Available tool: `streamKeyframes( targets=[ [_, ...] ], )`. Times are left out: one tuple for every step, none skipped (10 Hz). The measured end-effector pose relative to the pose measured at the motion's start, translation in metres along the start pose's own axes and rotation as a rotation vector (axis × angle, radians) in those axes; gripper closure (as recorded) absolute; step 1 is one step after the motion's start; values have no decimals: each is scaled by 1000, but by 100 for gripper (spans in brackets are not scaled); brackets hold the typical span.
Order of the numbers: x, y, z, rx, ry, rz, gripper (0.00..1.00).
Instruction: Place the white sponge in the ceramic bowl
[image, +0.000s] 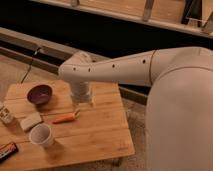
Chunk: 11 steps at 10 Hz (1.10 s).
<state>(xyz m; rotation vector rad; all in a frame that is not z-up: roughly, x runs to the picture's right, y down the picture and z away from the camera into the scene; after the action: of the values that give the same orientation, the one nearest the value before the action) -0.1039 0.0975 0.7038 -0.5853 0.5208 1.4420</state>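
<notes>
The white sponge (31, 121) lies flat near the left edge of the wooden table (100, 135). Behind it, toward the far left corner, stands the dark maroon ceramic bowl (40, 94), and nothing shows inside it. My gripper (82, 103) hangs wrist-down over the table's middle, to the right of the bowl and up and right of the sponge. It is open and touches neither of them. The white arm reaches in from the right.
An orange carrot (65, 118) lies just below the gripper. In front of the sponge stands a white cup (41, 135). A dark candy bar (7, 150) sits at the front left corner, and a small container (5, 114) at the left edge. Behind the table runs a dark ledge.
</notes>
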Motion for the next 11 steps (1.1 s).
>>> streamKeyframes(
  targets=[
    [0,0,0,0,0,0,35],
    [0,0,0,0,0,0,35],
    [0,0,0,0,0,0,35],
    [0,0,0,0,0,0,35],
    [0,0,0,0,0,0,35],
    [0,0,0,1,-1,-2,35],
    [-2,0,-3,8,-13,-10,35],
    [-6,2,-7,25,-34,-43,35],
    [-11,12,-12,32,-57,-82,35],
    [-15,25,-17,41,-78,-129,35],
    [-17,34,-20,46,-88,-157,35]
  ],
)
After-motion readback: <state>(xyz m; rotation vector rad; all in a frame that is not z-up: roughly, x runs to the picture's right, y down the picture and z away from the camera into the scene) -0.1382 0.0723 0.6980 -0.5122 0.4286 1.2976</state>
